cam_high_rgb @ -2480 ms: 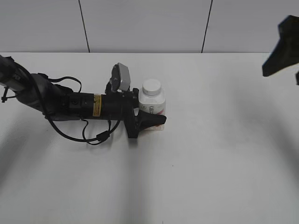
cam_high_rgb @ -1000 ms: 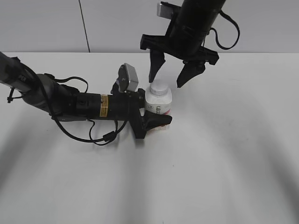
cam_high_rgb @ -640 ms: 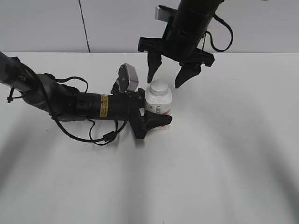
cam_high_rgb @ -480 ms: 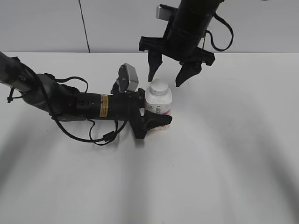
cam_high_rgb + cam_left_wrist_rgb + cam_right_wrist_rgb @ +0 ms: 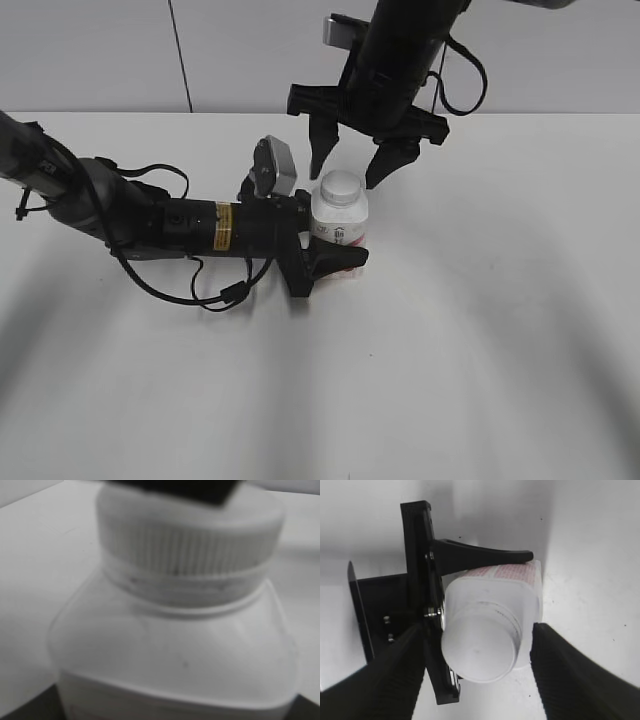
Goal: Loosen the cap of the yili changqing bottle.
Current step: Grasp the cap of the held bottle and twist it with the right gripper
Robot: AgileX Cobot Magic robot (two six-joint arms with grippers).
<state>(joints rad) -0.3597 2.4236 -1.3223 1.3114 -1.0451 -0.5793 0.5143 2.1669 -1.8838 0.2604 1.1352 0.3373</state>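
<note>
One arm holds the little bottle and the other hangs over its cap.

The yili changqing bottle [image 5: 336,226] stands up straight on the white table [image 5: 480,330], near the middle and a bit toward the back. The left gripper [image 5: 325,250] comes in low from the left and squeezes the bottle's body, with one black finger [image 5: 480,556] pressed along the side with the pink label. The right gripper [image 5: 357,165] points down from above with its two fingers spread wide, one on each side of the white cap [image 5: 340,187]. They are near the cap but do not touch it. The cap sits on the bottle's neck.
</note>
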